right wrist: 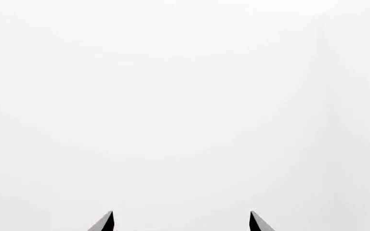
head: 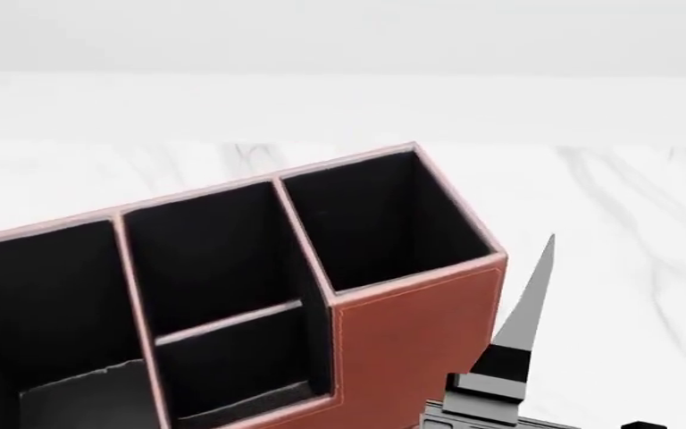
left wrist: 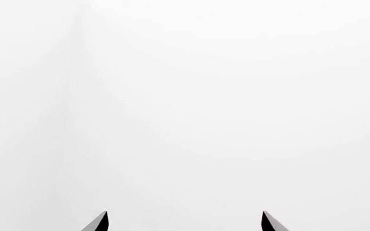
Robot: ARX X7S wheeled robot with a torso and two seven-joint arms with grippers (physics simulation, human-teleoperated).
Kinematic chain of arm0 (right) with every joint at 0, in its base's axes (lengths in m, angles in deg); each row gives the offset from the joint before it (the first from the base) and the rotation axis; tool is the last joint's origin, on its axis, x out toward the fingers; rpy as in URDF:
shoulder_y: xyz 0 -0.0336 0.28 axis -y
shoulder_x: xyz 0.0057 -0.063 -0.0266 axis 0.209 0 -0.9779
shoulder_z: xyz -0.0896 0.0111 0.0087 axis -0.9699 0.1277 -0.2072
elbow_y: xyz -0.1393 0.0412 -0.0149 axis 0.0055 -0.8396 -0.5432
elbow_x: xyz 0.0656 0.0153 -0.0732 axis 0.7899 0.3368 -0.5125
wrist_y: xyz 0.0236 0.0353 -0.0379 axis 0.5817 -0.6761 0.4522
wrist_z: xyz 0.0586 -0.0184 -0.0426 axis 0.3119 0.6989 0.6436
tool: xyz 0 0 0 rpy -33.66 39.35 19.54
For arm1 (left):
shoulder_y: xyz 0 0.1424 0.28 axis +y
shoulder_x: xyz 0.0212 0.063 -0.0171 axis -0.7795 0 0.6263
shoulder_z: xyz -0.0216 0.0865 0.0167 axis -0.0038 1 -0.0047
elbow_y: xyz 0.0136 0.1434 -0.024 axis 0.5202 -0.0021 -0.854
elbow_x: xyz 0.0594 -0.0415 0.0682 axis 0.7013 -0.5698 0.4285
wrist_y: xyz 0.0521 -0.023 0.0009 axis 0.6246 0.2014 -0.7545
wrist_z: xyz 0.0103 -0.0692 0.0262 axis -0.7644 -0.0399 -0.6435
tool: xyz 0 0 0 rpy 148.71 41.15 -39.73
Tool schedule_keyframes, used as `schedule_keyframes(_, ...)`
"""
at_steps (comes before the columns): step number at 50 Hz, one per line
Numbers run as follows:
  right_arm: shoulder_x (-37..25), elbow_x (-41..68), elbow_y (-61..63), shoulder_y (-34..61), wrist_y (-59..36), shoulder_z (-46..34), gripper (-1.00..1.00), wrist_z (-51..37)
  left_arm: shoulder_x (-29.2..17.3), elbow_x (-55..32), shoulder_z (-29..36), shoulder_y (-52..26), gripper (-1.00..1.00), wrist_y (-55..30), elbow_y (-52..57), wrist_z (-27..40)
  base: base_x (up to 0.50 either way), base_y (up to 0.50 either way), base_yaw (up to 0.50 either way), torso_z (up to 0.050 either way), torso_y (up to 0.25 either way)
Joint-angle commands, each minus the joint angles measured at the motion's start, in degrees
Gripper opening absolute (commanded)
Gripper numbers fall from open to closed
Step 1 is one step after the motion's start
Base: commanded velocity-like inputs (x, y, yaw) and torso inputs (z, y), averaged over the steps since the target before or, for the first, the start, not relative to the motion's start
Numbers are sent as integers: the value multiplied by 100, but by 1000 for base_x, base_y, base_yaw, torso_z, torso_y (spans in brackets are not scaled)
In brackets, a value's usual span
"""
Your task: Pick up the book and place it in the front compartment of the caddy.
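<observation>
Caddy just left of right end effector (fingertips spread)

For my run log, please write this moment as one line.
caddy: close, on marble table | book: not in view | left gripper: open, empty | right gripper: open, empty

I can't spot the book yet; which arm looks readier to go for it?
Probably right, weakly. In the head view only the right gripper shows, beside the reddish-brown leather-look caddy on the white marble table. Both wrist views show open fingertips over blank white; left gripper. No book visible.
</observation>
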Motion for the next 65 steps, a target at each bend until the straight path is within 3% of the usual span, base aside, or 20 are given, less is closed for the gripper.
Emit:
schedule_keyframes(1, -136, 1, 9, 7, 170, -79, 100, -95, -189, -122, 160, -95, 100, -35, -6, 208, 0, 0, 0, 49, 0)
schedule_keyframes(19, -362, -21, 17, 67, 394, -353, 100, -98, -480, -357, 315, -157, 100, 107, 24, 456, 0, 0, 0, 49, 0)
schedule_keyframes(29, -496, 53, 44, 119, 457, -445, 100, -198, -955, -589, 616, -273, 100, 398, 46, 975, 0, 0, 0, 48, 0)
schedule_keyframes(33, -558, 121, 29, 132, 538, -445, 100, -255, -1858, -1139, 1355, -953, 100, 812, 66, 1792, 0, 0, 0, 49, 0)
schedule_keyframes(34, -567, 114, 46, 164, 512, -487, 100, -272, -2389, -1598, 1874, -1763, 100, 879, 68, 2119, 0, 0, 0, 48, 0)
schedule_keyframes(36, -616, 148, 75, 201, 519, -534, 100, -332, -2784, -2251, 2595, -2764, 100, 970, 66, 2530, 0, 0, 0, 42, 0)
schedule_keyframes(40, -787, 218, 81, 256, 634, -627, 100, -491, -3054, -3174, 3168, -4166, 100, 1401, 65, 2160, 0, 0, 0, 0, 0)
schedule_keyframes(45, -906, 269, 51, 261, 812, -684, 100, -602, -3064, -4162, 3061, -5047, 100, 1357, -126, 1342, 0, 0, 0, 0, 0)
schedule_keyframes(53, -1063, 342, 50, 287, 968, -762, 100, -748, -2975, -4937, 3299, -5417, 100, 1213, -370, 136, 0, 0, 0, 0, 0)
schedule_keyframes(55, -1093, 356, 46, 299, 990, -785, 100, -782, -2927, -4685, 3340, -5428, 100, 1097, -435, 215, 0, 0, 0, 0, 0)
schedule_keyframes(56, -1110, 360, 51, 306, 997, -796, 100, -806, -2866, -5053, 3387, -5793, 100, 842, -508, 125, 0, 0, 0, 0, 0)
schedule_keyframes(63, -1262, 416, 25, 243, 1201, -792, 100, -915, -2568, -5171, 3984, -6341, 100, -286, -639, -262, 0, 0, 0, 0, 0)
schedule_keyframes(65, -1267, 428, 19, 275, 1195, -824, 100, -936, -2502, -5490, 3973, -6440, 100, -265, -746, -358, 0, 0, 0, 0, 0)
